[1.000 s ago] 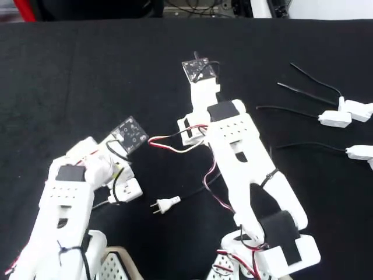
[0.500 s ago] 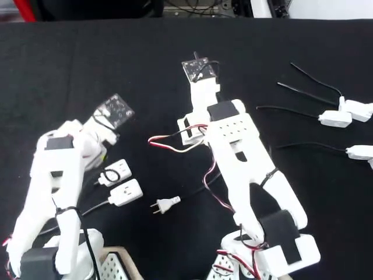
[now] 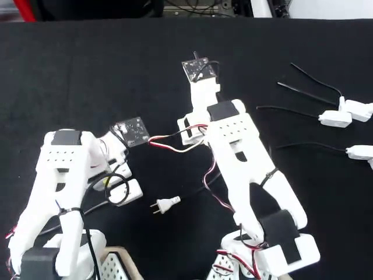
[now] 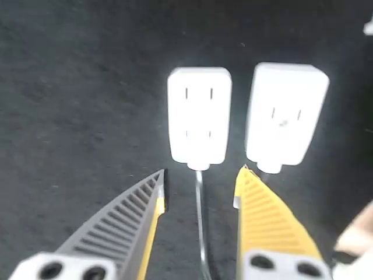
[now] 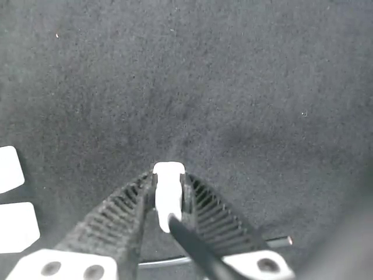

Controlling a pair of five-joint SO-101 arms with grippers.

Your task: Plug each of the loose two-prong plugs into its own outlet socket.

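Note:
Two white outlet sockets [image 4: 199, 114] [image 4: 285, 114] lie side by side on the black cloth. My left gripper [image 4: 201, 181] hangs open just short of them, and one socket's black cord runs between its fingers. From above, the left arm covers most of the sockets [image 3: 133, 188]. A loose white two-prong plug [image 3: 166, 204] lies near the table's front, between the two arms. My right gripper [image 5: 169, 175] is shut on a small white plug [image 5: 169, 192] with a black cord, out at the far middle of the table [image 3: 198, 65].
Several white plug or socket pieces with black cords [image 3: 335, 118] [image 3: 356, 108] [image 3: 361, 153] lie at the right edge. Red, white and black arm wires [image 3: 175, 143] hang between the arms. Two white blocks [image 5: 9, 169] [image 5: 17, 227] show in the right wrist view.
The left arm pulled back to the left, uncovering both sockets, then swung forward again over them. The right arm and the loose plug have stayed put.

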